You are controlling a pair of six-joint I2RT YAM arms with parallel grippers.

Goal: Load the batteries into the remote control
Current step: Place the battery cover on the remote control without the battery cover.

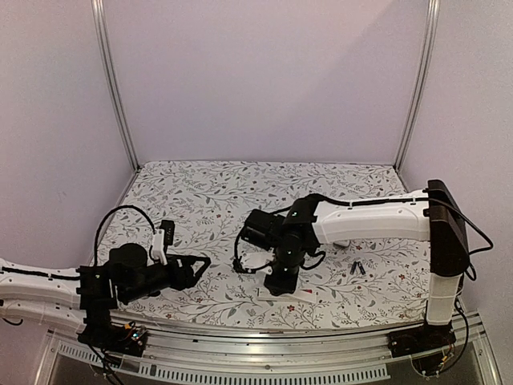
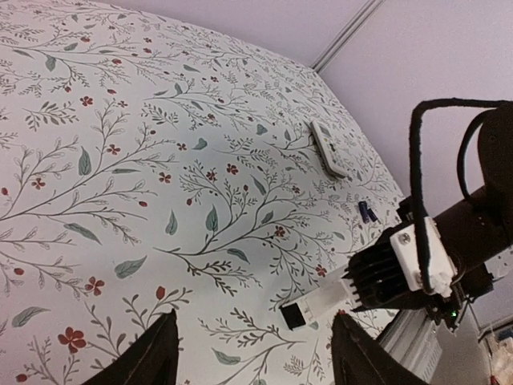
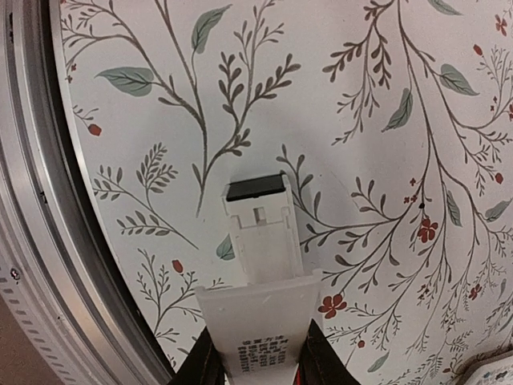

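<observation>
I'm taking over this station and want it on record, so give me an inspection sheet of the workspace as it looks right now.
Surface: floral cloth over the table, lying flat.
Job's things: white remote lying on the cloth under the right gripper, black end pointing away; batteries lying together on the cloth, apart from both grippers.
Clutter: second remote lying flat beyond the batteries.
Grippers: right gripper shut on the white remote's battery cover; left gripper open, empty, over bare cloth.
Cables: black cable looping off the right arm; another loops on the left arm.
Surroundings: pale walls; metal rail along the near edge.
</observation>
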